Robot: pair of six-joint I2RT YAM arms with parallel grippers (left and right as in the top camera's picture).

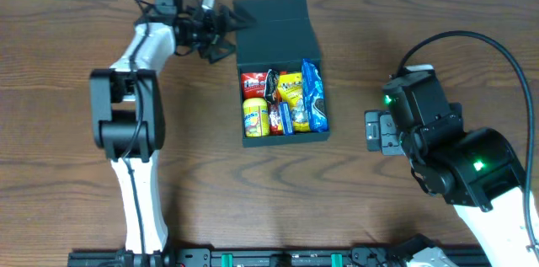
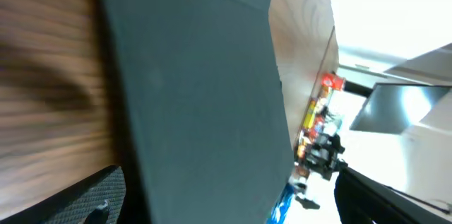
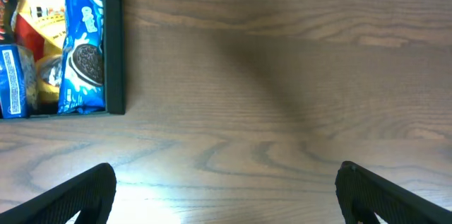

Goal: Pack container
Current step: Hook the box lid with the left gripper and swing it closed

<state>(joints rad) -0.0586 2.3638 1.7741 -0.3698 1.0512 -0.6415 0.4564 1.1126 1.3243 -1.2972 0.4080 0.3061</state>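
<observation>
The dark teal container (image 1: 284, 139) stands at the table's middle with its flap lid (image 1: 274, 18) raised at the back. Inside lie several snack packets, among them a blue cookie packet (image 1: 313, 97) on the right. My left gripper (image 1: 221, 33) is at the lid's left edge. In the left wrist view its fingers (image 2: 233, 196) are apart with the lid (image 2: 198, 97) between them, a gap showing on the right side. My right gripper (image 1: 375, 130) is open and empty over bare wood to the right of the container. Its view (image 3: 226, 189) shows the container's wall (image 3: 115, 54) and the cookie packet (image 3: 83, 47).
The wooden table (image 1: 404, 14) stretches around the container. A black cable (image 1: 497, 48) loops over the right arm at the back right. A rail (image 1: 278, 258) runs along the front edge.
</observation>
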